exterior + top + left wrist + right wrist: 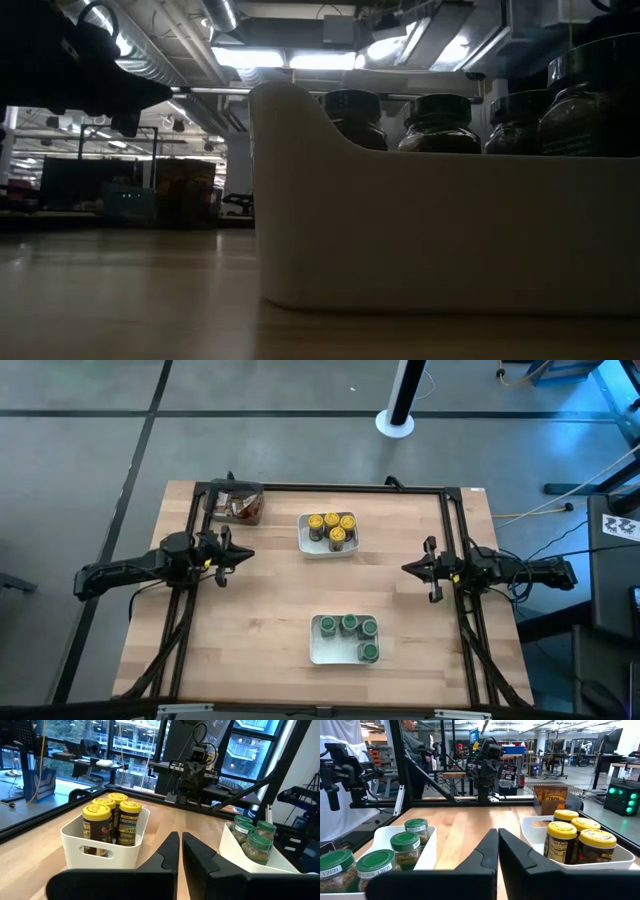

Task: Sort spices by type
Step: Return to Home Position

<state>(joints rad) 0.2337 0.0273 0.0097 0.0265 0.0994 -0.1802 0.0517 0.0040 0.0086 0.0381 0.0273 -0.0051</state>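
On the left, the left hand (246, 555) hovers over the left side of the worktop (270, 610), its two fingers closed together and holding nothing. Just beyond it, in the far left corner, a dark square bin (214, 495) holds the crinkled brown-orange packets (240, 508). Towards the middle, a white tray (303, 535) stands near the far edge with four yellow-lidded jars (331, 527) upright inside it, packed close together. Nearer the front edge, roughly in line with that one, a second white tray (325, 652) holds four green-lidded jars (350, 624), three in a row along its far side and one in the right front corner. Both trays sit well apart from each other and from the bin. On the right, the right hand (408, 568) hangs over the right side of the worktop, pointing in towards the middle, its fingers also pressed shut and empty.
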